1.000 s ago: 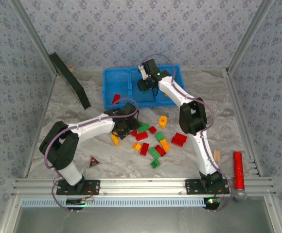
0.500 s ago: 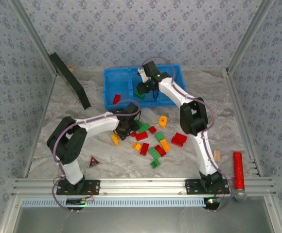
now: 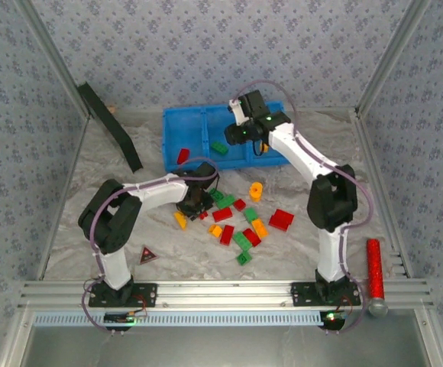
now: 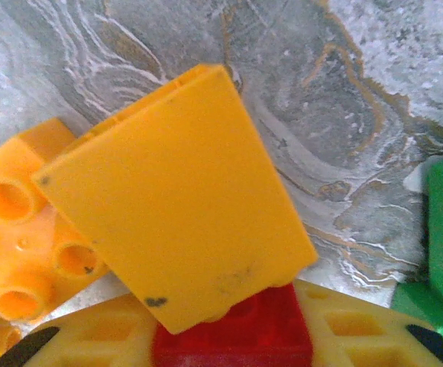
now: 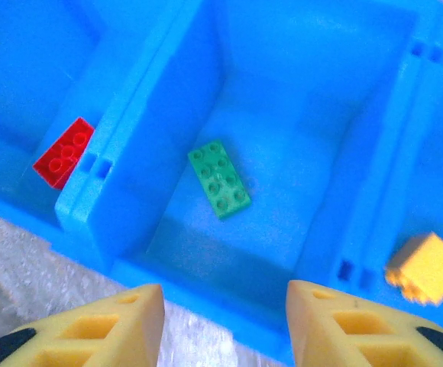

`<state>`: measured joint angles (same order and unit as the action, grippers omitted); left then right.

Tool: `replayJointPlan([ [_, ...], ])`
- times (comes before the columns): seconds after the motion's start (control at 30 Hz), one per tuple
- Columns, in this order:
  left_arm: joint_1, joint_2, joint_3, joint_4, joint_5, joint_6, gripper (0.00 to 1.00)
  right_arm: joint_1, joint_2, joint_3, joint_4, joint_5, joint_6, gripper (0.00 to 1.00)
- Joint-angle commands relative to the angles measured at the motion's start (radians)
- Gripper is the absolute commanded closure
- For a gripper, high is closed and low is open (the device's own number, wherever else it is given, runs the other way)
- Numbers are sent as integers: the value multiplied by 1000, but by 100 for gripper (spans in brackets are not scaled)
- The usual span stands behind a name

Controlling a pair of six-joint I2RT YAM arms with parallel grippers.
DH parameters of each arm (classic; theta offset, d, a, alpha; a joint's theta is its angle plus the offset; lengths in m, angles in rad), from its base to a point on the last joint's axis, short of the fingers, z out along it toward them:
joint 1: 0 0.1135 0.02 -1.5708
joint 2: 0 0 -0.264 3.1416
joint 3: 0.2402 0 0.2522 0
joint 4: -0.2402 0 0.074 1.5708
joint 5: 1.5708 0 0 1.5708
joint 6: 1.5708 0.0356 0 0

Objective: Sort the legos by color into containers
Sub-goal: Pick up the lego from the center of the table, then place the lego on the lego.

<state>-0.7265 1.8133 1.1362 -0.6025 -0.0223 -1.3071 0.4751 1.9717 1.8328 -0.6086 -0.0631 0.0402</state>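
Release done: the green lego [image 5: 220, 179] lies in the middle compartment [image 5: 305, 84], the right gripper [image 5: 223, 300] spread and empty above; the left gripper [image 4: 233, 340] has just clamped a red lego [image 4: 233, 325], next to sort.

The left arm [image 3: 153, 191] lies low and reaches toward the middle, and the left gripper [image 3: 195, 205] points down with its fingers [image 4: 92, 340] squeezed on a red lego [image 4: 233, 329]. The right arm [image 3: 309, 160] stretches far back, bent at the elbow, and the right gripper [image 5: 225, 321] hangs with its two fingers wide apart.
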Motion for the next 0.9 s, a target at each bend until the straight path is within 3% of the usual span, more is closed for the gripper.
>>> replayJointPlan([
  [0.0,1,40,13,-42,43,28,68,-41,-114,-117,-46,18,49,48],
  [0.23,11,-24,35,-123,57,143,77,-133,-305,-439,-37,-26,213,31],
  [0.47,52,-112,259,-196,-48,352,79,-154,-370,-663,78,-79,364,23],
  [0.73,136,-62,531,-192,-247,573,80,-117,-336,-714,167,-102,455,17],
  [0.87,197,30,629,-173,-269,625,80,-95,-297,-705,177,-80,472,15],
])
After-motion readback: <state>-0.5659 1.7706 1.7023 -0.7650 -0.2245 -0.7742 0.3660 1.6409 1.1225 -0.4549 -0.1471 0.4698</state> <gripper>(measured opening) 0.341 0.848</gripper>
